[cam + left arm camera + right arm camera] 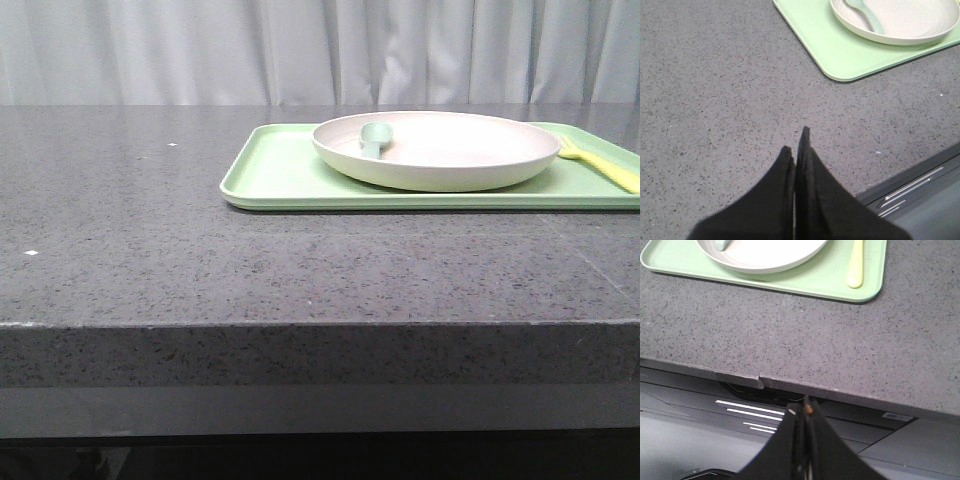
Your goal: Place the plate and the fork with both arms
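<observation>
Soft, even light fills all three views — bright enough, with no hard glare. The bench (150, 230) shows only a faint sheen toward the curtain (200, 50), which reads pale and slightly washed out. A thin dark shadow lies under the near edge of the tray (290, 175). In both wrist views the black pincers (797, 145) sit close to the lens — soft, with little detail.

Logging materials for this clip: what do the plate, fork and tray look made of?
Plate: likely matte plastic or melamine; off-white, no glare.
Fork: pale-yellow plastic, smooth with a faint sheen.
Tray: light-green plastic, satin; rounded moulded rim.
</observation>
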`<state>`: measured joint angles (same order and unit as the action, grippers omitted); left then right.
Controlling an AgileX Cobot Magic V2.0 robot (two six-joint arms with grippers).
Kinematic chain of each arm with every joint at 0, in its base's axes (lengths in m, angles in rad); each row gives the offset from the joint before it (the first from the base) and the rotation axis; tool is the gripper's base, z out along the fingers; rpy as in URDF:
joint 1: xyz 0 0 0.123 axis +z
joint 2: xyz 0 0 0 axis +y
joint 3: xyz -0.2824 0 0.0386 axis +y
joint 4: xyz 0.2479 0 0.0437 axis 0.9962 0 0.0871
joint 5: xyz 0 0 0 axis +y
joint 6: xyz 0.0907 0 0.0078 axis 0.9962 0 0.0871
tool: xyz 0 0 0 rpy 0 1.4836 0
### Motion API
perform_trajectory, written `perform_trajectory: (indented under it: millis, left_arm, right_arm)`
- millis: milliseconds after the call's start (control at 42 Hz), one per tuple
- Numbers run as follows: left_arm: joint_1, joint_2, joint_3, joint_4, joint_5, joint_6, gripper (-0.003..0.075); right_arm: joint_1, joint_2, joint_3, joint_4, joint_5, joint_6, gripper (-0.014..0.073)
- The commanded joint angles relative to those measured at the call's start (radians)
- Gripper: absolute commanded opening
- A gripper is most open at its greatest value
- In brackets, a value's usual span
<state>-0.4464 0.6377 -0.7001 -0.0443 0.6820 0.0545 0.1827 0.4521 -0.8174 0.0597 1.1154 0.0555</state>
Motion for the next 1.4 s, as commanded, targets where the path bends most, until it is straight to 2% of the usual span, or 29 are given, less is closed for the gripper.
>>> perform_trajectory:
  millis: [0,95,238,357,524,690,810,1286,1381]
  left_arm:
    - [-0.001,-0.014,-0.020,-0.006,-0.078,-0.011,-0.0018]
    - [0.021,-0.068,0.022,-0.006,-0.109,-0.006,-0.0018]
    - [0.122,-0.216,0.165,0.142,-0.209,0.007,-0.0018]
    - [0.223,-0.405,0.345,0.154,-0.366,0.007,-0.0018]
    - [0.341,-0.596,0.561,0.053,-0.556,0.007,-0.0018]
    - [0.360,-0.660,0.684,-0.038,-0.661,0.007,-0.0018]
    - [0.364,-0.665,0.708,-0.087,-0.659,0.007,-0.0018]
    - [0.362,-0.665,0.708,-0.080,-0.707,0.007,-0.0018]
    - [0.362,-0.665,0.708,-0.034,-0.709,-0.054,-0.0018]
  right_arm:
    - [-0.001,0.006,-0.021,0.003,-0.072,-0.001,-0.0062]
    - [-0.001,0.006,-0.021,0.003,-0.072,-0.001,-0.0062]
    - [-0.001,0.006,-0.021,0.003,-0.072,-0.001,-0.0062]
    - [-0.001,0.006,-0.021,0.003,-0.072,-0.001,-0.0062]
    - [-0.001,0.006,-0.021,0.003,-0.072,-0.001,-0.0062]
    - [-0.001,0.006,-0.021,0.003,-0.071,-0.001,-0.0062]
    - [-0.001,0.005,-0.021,0.003,-0.070,-0.001,-0.0062]
    - [-0.001,0.005,-0.021,0.003,-0.069,-0.001,-0.0062]
    - [-0.001,0.005,-0.021,0.003,-0.069,-0.001,-0.0062]
